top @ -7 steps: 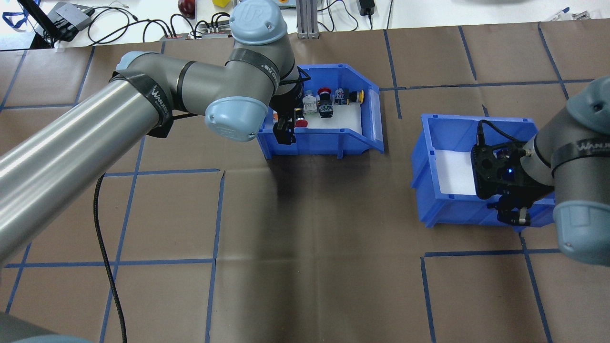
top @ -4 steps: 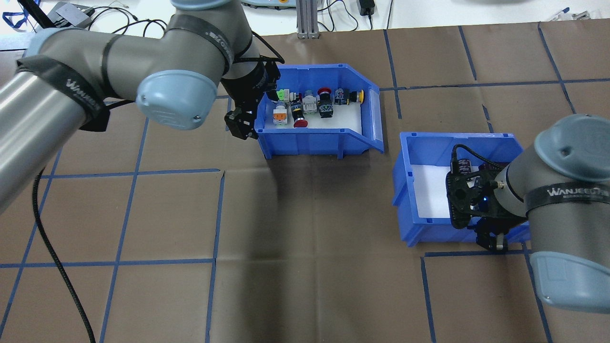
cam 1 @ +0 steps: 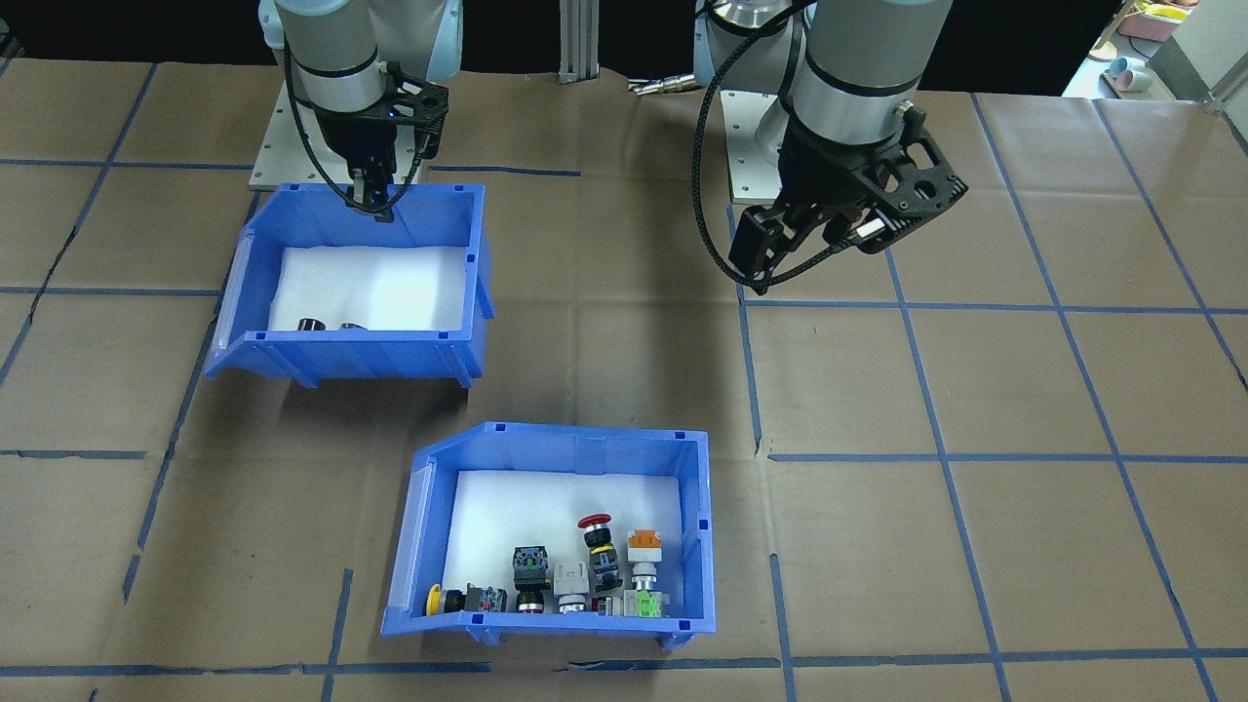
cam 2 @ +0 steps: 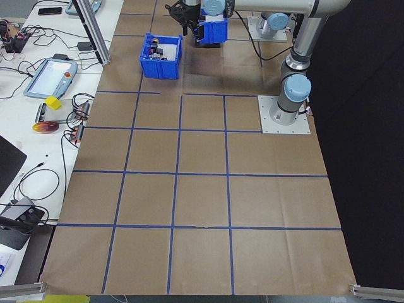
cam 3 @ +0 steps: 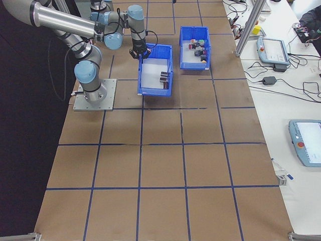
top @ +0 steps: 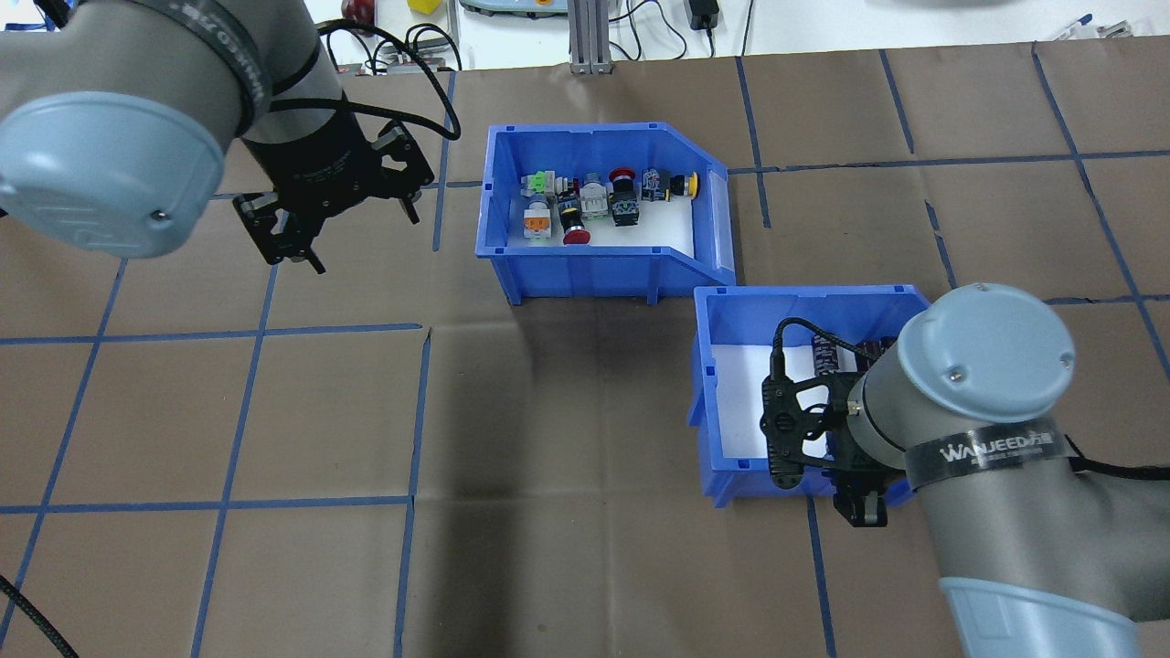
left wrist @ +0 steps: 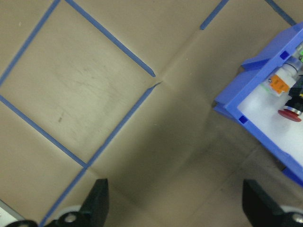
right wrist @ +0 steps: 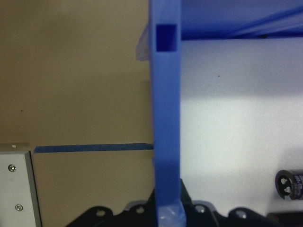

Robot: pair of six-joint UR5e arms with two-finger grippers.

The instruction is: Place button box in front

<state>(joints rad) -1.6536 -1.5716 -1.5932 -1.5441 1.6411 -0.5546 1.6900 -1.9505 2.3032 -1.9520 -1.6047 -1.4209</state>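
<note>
The button box (top: 585, 272) is a blue bin with a white liner and a row of small colourful switches; it stands at the table's far middle, the near middle in the front-facing view (cam 1: 546, 616). My left gripper (top: 359, 233) hovers open above the table to the box's left, holding nothing. The left wrist view shows its fingers (left wrist: 99, 198) wide apart and the box's corner (left wrist: 265, 123) at the right. My right gripper (top: 864, 507) is shut on the near wall of the second blue bin (top: 722, 457). That wall (right wrist: 165, 142) runs between its jaws.
The second bin (cam 1: 351, 356) holds dark capacitors (cam 1: 312, 324) and sits just right of the button box, nearer the robot, corners almost touching. Brown paper with a blue tape grid covers the table. Cables and a pendant (cam 2: 47, 76) lie on the white bench beyond.
My left gripper has pulled away from the button box to the left, empty. My right arm has dragged the capacitor bin left and toward the robot.
</note>
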